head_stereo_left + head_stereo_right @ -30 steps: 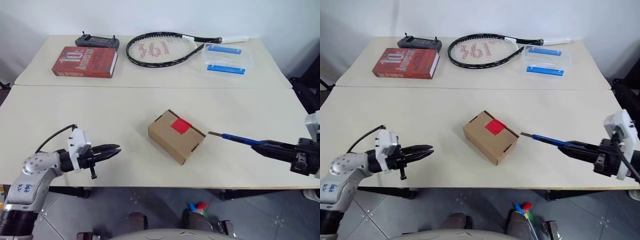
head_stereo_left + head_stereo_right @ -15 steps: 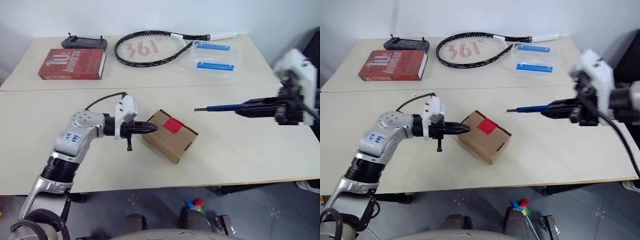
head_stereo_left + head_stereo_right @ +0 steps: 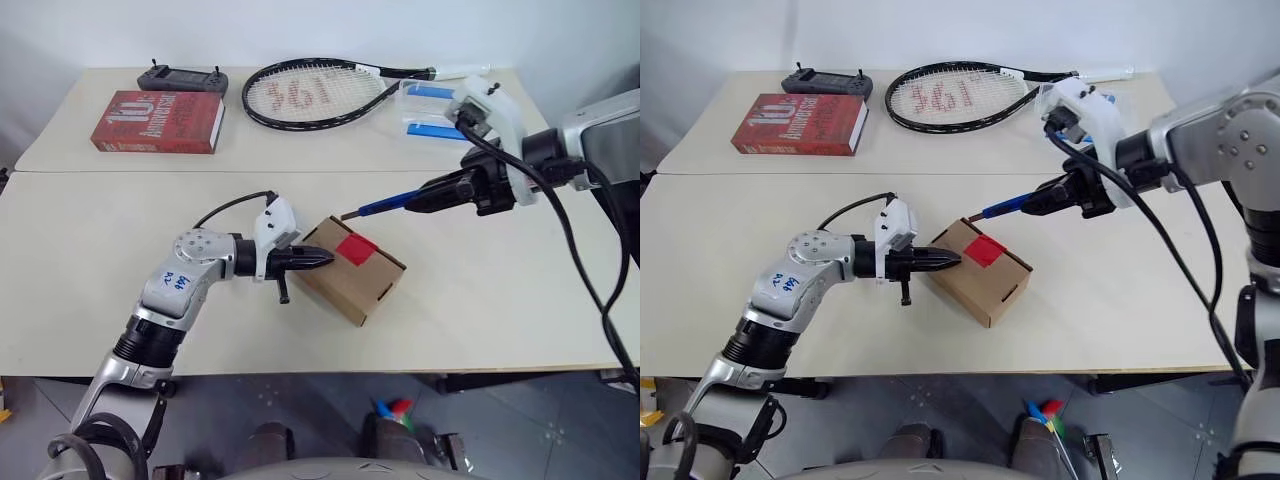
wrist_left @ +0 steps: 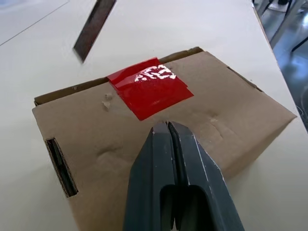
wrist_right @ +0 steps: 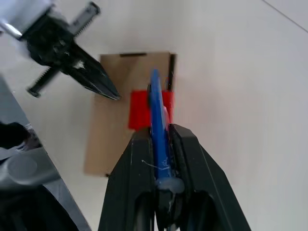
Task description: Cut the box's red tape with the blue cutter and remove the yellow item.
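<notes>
The box (image 3: 352, 270) is sitting near the middle of the front bench (image 3: 80, 260), turned at an angle to the bench edge, its flaps down. The tape (image 3: 358, 249) is lying across the flap seam on top, glossy and uncut.

The left gripper (image 3: 322, 260) is reaching in from the robot's left with its fingers (image 4: 192, 173) pressed together, holding nothing. Their tips are resting against the box's top face just short of the tape, as the left wrist view shows.

The right gripper (image 3: 1032, 204) is hanging above the bench on the robot's right, pointing down and toward the box. Its fingers (image 5: 187, 159) are clamped on the cutter (image 3: 385, 206), gripping the blue handle near its back end. The cutter is slanting down to the left, and its dark tip (image 3: 347, 214) is hovering just beyond the box's far edge, close to the tape but apart from it. In the right wrist view the blue shaft is lining up over the red patch.

On the far bench, well apart from the box, a red book (image 3: 158, 121), a black controller (image 3: 182, 79), a racket (image 3: 318, 93) and a clear container (image 3: 428, 110) are lying in a row.
</notes>
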Available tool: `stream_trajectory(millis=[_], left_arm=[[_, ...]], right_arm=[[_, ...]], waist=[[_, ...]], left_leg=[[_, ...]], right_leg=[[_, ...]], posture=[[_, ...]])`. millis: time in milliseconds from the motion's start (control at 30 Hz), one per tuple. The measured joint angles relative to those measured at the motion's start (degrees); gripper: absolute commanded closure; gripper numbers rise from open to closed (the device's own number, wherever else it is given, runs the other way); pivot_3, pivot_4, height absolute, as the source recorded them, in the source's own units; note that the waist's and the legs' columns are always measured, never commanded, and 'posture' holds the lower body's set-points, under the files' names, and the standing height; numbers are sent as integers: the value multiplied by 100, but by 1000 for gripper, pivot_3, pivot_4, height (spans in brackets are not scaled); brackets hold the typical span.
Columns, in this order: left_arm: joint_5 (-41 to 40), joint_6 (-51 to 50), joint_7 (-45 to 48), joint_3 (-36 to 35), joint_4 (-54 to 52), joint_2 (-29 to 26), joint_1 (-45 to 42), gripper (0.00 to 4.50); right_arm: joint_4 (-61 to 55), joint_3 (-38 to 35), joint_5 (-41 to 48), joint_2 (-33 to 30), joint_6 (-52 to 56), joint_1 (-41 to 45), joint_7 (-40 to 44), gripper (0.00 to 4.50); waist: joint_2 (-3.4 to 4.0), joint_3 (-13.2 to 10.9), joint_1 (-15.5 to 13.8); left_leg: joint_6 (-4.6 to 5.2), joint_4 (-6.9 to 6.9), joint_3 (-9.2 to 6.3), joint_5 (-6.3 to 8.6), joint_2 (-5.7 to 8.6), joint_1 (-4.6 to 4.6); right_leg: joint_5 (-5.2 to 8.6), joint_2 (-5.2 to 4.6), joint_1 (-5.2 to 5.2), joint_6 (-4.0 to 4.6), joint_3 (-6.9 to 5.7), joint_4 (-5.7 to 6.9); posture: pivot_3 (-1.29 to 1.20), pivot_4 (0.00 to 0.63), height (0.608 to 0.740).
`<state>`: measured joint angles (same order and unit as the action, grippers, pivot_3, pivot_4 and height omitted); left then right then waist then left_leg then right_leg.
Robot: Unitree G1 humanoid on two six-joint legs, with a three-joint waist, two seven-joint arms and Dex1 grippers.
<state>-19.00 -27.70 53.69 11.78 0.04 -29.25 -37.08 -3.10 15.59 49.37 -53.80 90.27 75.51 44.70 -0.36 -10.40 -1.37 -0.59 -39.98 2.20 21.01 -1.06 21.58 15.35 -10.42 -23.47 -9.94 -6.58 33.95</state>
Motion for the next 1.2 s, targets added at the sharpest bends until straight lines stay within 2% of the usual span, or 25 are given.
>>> stream_trajectory(millis=[367,667,1200], left_arm=[[8,-177,-106,-76,-184,80,116,4471],[7,-312,-94,-80,-286,77,140,4471],[4,-431,-90,-116,-420,76,219,4471]], right_arm=[[60,21,-524,-2,-147,-331,149,4322],[-22,6,-621,35,-160,-702,210,4322],[97,-225,-771,203,-429,-409,459,4322]], waist=[[0,0,15],[0,0,15],[1,1,19]], left_leg=[[0,1,1,0,1,0],[0,1,1,0,1,-1],[0,-1,1,0,1,-2]], right_leg=[[-1,0,0,-1,1,0],[-1,0,0,-1,1,1],[-1,0,1,-1,1,2]], posture=[[0,150,740],[0,150,740],[0,150,740]])
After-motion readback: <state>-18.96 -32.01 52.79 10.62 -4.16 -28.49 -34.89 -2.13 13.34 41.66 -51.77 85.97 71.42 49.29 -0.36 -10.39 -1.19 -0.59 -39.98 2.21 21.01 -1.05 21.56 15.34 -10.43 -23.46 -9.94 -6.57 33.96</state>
